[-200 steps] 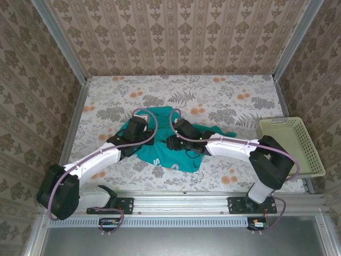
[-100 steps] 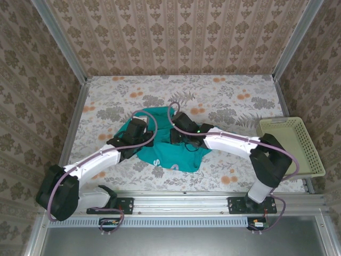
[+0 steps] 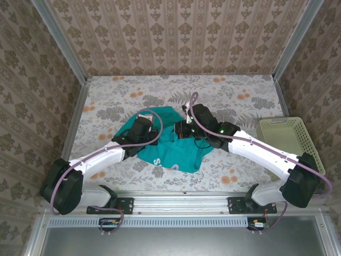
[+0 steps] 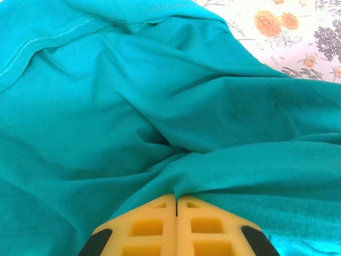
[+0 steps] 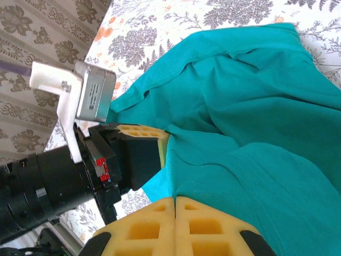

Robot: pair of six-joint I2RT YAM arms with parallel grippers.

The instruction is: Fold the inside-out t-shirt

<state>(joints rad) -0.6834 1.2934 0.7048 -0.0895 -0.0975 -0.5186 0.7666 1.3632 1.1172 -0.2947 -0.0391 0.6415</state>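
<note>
- Top view: find the t-shirt (image 3: pixel 178 156) bunched in a teal heap on the flowered table (image 3: pixel 229 96), near the middle and toward the near edge, with white marks at the near hem.
- Note the left gripper (image 3: pixel 146 128) over the heap's left part and the right gripper (image 3: pixel 180 130) over its upper middle, near each other, the right one raised higher.
- See the pale yellow basket (image 3: pixel 290 144) at the table's right edge, well apart from the t-shirt.
- Left wrist view: observe the yellow left fingers (image 4: pixel 149 224) pressed together, clenched on a ridge of t-shirt fabric drawn up between them. Note wrinkled cloth beyond, a stitched seam at upper left and bare table at upper right.
- Right wrist view: observe the yellow right fingers (image 5: pixel 144 229) likewise pressed together, clamped on a fold of the t-shirt, with creased cloth running away toward the far table.
- In the same view, locate the left gripper just left of that fold, its yellow pad touching the cloth, its wrist camera (image 5: pixel 95 97) above.
</note>
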